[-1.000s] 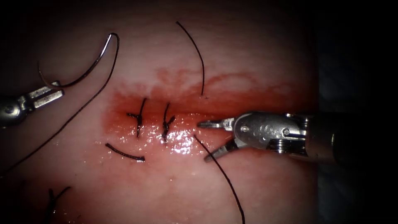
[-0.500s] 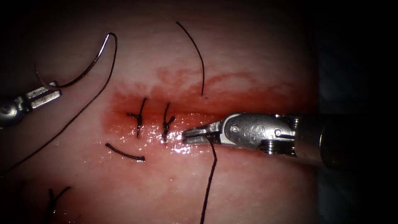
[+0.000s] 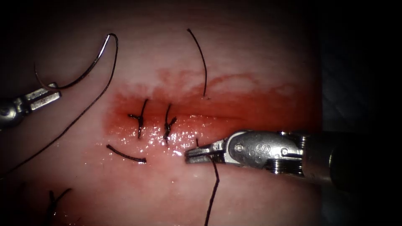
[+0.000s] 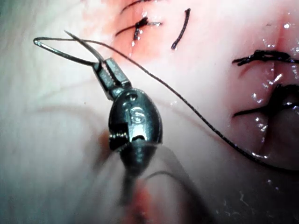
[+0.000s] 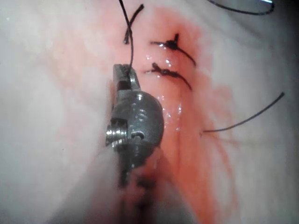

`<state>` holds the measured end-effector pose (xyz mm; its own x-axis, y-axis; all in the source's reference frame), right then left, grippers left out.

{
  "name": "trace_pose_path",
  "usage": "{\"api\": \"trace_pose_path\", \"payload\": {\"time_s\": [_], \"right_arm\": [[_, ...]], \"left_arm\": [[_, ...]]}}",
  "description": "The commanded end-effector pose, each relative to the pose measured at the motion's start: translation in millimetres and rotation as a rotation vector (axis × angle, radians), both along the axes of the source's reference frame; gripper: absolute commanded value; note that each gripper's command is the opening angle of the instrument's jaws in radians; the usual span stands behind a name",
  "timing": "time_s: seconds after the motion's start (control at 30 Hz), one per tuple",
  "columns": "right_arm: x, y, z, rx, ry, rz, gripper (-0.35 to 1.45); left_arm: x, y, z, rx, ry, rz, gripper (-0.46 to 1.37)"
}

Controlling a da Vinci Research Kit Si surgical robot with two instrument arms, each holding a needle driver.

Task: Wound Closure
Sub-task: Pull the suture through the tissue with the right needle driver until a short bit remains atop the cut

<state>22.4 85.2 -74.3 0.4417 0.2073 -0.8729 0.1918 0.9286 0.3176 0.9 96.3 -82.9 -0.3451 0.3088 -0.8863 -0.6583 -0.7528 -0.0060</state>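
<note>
Pale pink tissue (image 3: 251, 54) carries a horizontal cut (image 3: 209, 117) ringed by red fluid (image 3: 259, 102), which is densest along the cut and thins toward the upper margin. Two dark stitches (image 3: 141, 118) cross the left portion of the cut; the stretch of cut to their right lies unstitched. A short cut end of thread (image 3: 125, 154) rests on the tissue just below the stitches, apart from both tools. The left tool (image 3: 39, 97), at the left edge of the endoscope view and well left of the cut, has its jaws pressed together on the curved needle (image 3: 90, 69), gripping it close to the pointed end; the needle arcs upward and to the right above the tissue surface and is not in the tissue. From the needle's far end the thread (image 3: 79, 115) descends in a long line toward the lower left edge. The right tool (image 3: 193, 155) lies just below the cut, right of the stitches, with its jaws closed and pinching a strand of thread that rises a short way to the tissue by the cut and hangs down to the lower edge of the endoscope view. A further strand (image 3: 202, 58) stands out of the tissue above the cut, curving up and left. Open tissue lies between the two tools. The right side of the field falls away into darkness past the tissue edge.
</note>
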Motion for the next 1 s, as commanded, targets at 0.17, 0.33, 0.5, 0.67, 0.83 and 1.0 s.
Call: {"api": "trace_pose_path", "payload": {"time_s": [0.17,0.33,0.5,0.67,0.83,1.0], "right_arm": [[0.4,-2.1,-0.6,-0.011,-0.008,-0.026,-0.35],[0.3,-3.4,-0.9,-0.016,-0.039,-0.058,-0.35],[-0.1,-5.1,-1.9,-0.021,-0.035,-0.08,-0.35],[0.1,-6.7,-2.6,-0.027,-0.029,-0.095,-0.35],[0.0,-6.5,-2.5,-0.027,-0.028,-0.096,-0.35],[0.0,-6.1,-2.2,-0.026,-0.028,-0.096,-0.35]], "left_arm": [[0.0,-0.1,-0.1,0.003,-0.002,0.007,-0.35],[0.0,-0.2,-0.2,0.003,-0.002,0.007,-0.35],[0.0,-0.2,-0.2,0.003,-0.002,0.007,-0.35],[-0.1,-0.2,-0.1,0.005,-0.006,0.002,-0.35],[-0.1,-0.3,-0.1,0.005,-0.006,0.002,-0.35],[-0.3,-0.2,0.2,0.006,-0.004,0.006,-0.35]]}}
